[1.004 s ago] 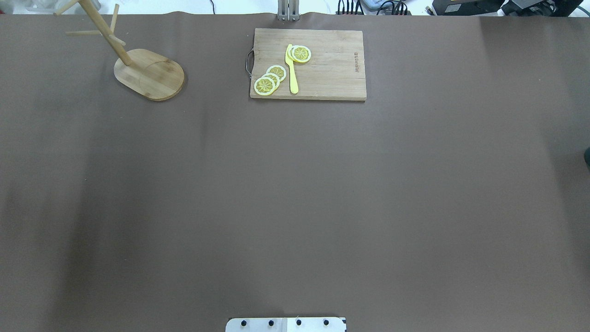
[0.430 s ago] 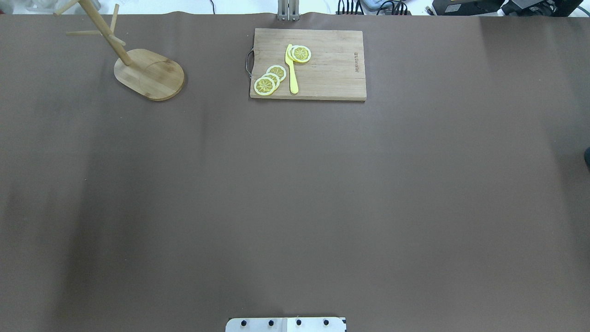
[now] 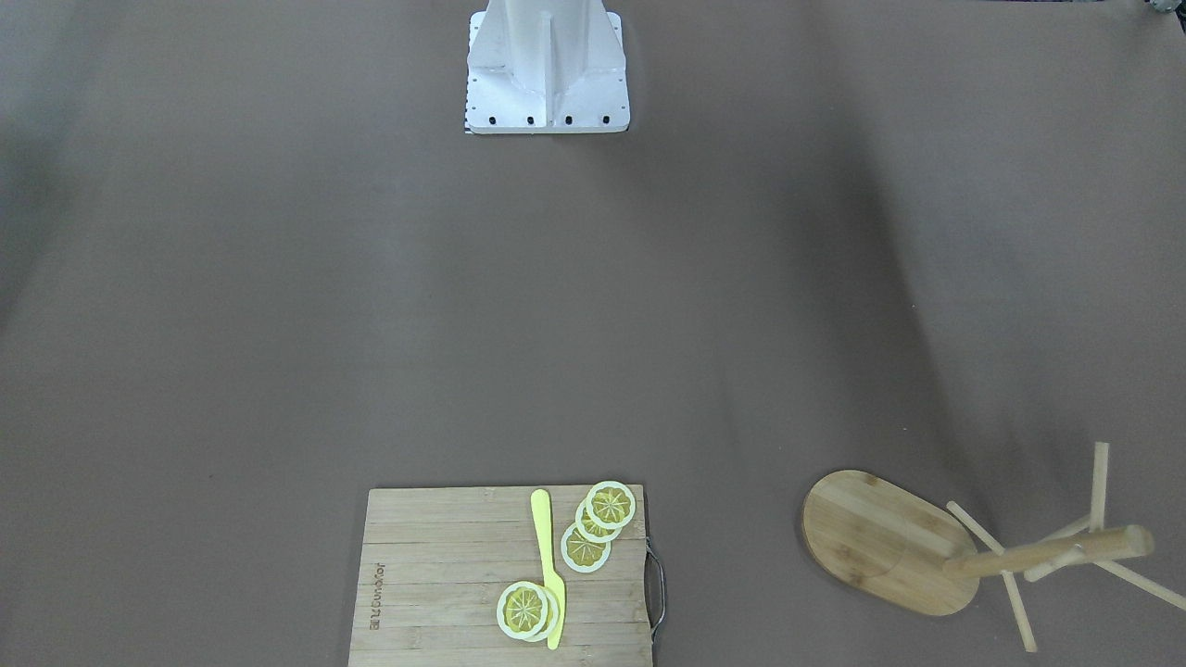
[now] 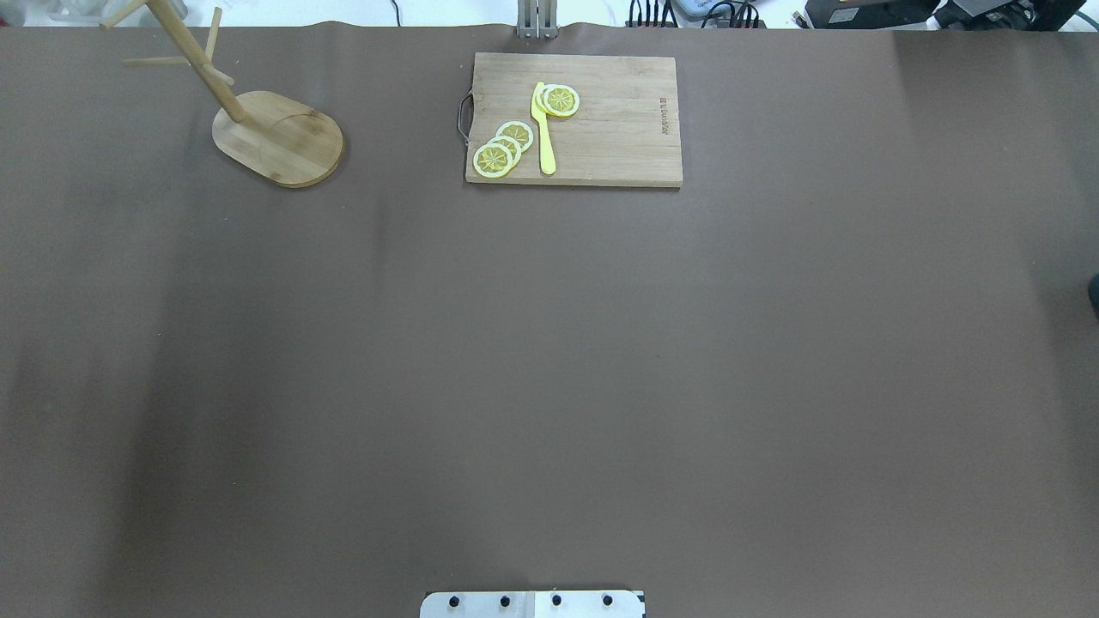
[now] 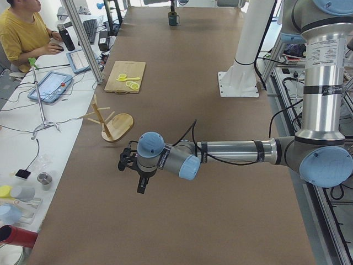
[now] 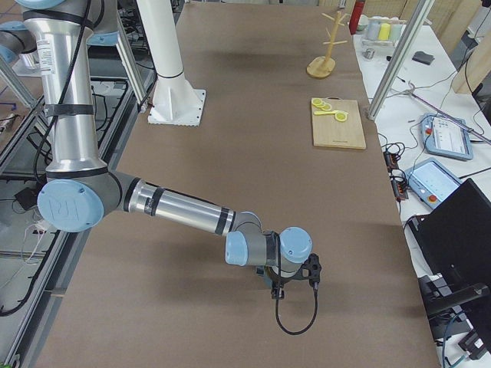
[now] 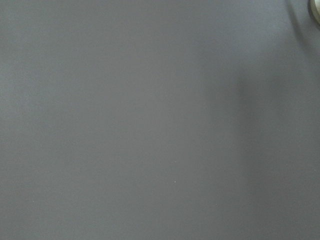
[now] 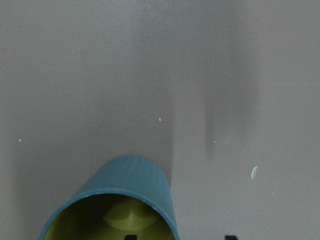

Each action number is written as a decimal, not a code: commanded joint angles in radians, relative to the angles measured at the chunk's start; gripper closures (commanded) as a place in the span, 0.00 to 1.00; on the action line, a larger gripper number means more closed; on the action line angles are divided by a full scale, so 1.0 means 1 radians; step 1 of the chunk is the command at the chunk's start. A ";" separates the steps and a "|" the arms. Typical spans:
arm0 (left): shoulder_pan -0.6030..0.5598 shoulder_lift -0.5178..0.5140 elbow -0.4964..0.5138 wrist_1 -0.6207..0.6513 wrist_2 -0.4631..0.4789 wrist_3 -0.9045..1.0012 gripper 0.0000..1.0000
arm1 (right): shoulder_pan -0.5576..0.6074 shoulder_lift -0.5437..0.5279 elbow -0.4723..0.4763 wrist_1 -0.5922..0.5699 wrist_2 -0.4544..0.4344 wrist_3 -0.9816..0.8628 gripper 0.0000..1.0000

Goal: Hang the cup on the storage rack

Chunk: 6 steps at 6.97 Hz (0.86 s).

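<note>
Starting at the table's left end, you have the left gripper (image 5: pixel 135 174) hanging well above the brown table (image 4: pixel 549 369) on an arm stretched out nearly level. It shows only in the left side view, so you cannot tell whether it is spread or pressed together, and its wrist camera gives you just bare cover.

Right of it, in the far left corner, the storage rack (image 4: pixel 279 139) stands upright on its oval base, with post and thin pegs rising from one end of that base.

At the far edge near the middle lies a cutting board (image 4: pixel 610 129) with a metal handle on its left side. On it you see three overlapping lemon slices (image 4: pixel 503 148), a yellow knife (image 4: pixel 544 137) just right of them, and two more slices touching the knife's far end. At the middle of the near edge sits the robot's white mount (image 4: pixel 532 604).

At the right end, well apart from the rack, the cup (image 8: pixel 132 175) stands upright on the table with its yellow inside facing up. The right gripper (image 8: pixel 180 237) hangs directly over it. Only slivers of its fingertips (image 8: pixel 229 237) show at the wrist view's lower edge. They are spread, one over the cup's mouth and the other beyond its wall.
</note>
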 commanded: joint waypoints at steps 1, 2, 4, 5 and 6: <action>0.000 0.000 0.001 0.001 0.001 0.000 0.02 | -0.001 0.000 -0.017 0.027 0.003 0.002 0.73; 0.000 0.002 0.001 0.001 0.000 0.000 0.02 | -0.001 0.000 -0.016 0.027 0.005 0.000 1.00; 0.000 0.002 0.001 0.001 0.000 0.000 0.02 | -0.001 0.002 -0.008 0.027 0.006 0.002 1.00; 0.000 0.002 0.001 0.001 0.000 0.000 0.02 | -0.001 0.013 0.036 0.017 0.046 0.011 1.00; 0.000 0.002 0.001 0.001 -0.002 -0.002 0.02 | -0.010 0.039 0.091 0.003 0.092 0.128 1.00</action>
